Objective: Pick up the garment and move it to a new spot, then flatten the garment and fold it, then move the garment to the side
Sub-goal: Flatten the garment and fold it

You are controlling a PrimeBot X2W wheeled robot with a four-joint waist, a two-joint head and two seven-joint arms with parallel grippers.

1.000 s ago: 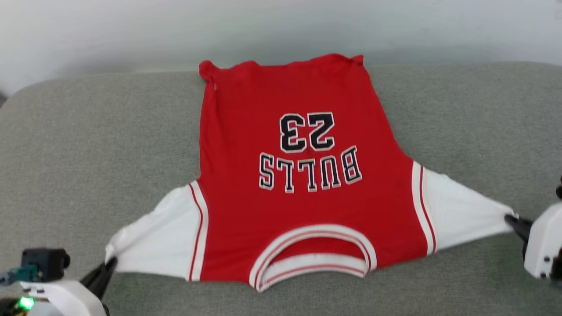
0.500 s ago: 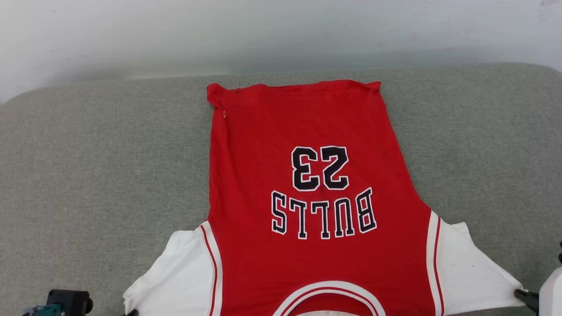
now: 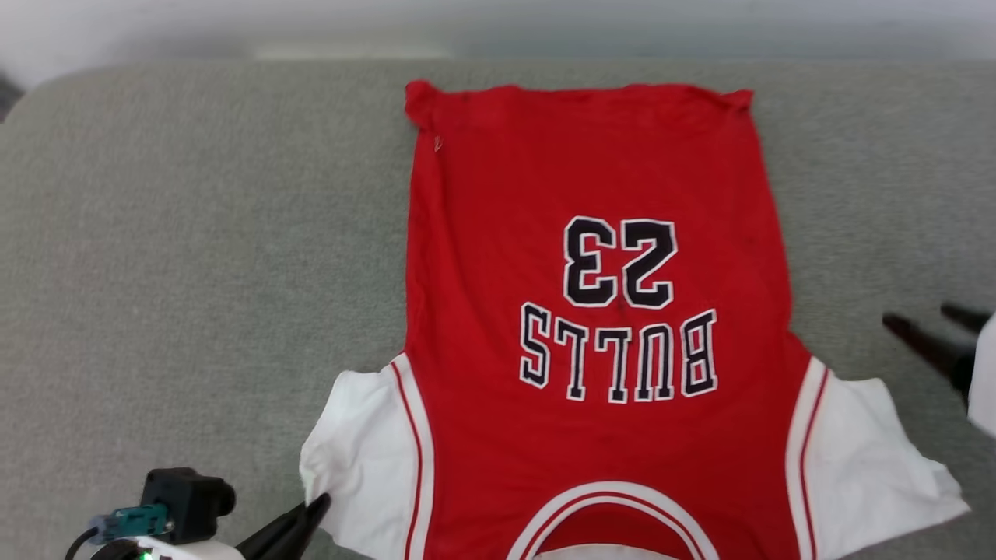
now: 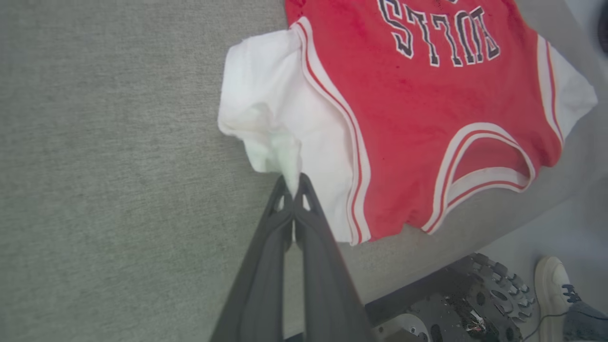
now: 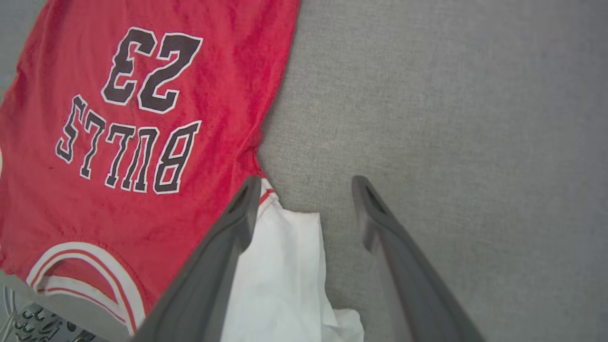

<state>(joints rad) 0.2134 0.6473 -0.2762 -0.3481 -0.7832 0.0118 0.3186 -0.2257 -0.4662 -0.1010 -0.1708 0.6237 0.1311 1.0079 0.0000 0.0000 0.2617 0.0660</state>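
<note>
The garment (image 3: 599,257), a red jersey with white sleeves and black lettering, lies spread face up on the grey cushion (image 3: 194,233), hem far from me and collar at the near edge. My left gripper (image 3: 313,507) is shut on the bunched edge of the white left sleeve (image 4: 266,118); the left wrist view has its tips (image 4: 295,186) pinching that fabric. My right gripper (image 3: 924,317) stands open above the cushion, just beyond the right sleeve (image 3: 871,459), holding nothing. In the right wrist view its fingers (image 5: 306,183) hover over the slack sleeve (image 5: 285,266).
A pale wall (image 3: 498,23) runs behind the cushion. The cushion's near edge (image 4: 427,266) drops off to my base (image 4: 475,294), and a person's shoe (image 4: 553,282) stands on the floor there. Bare cushion lies left and right of the garment.
My right gripper has opened, let go of the right sleeve and drawn away from it; the sleeve now lies slack. The left gripper still holds its sleeve. The head camera has shifted.
</note>
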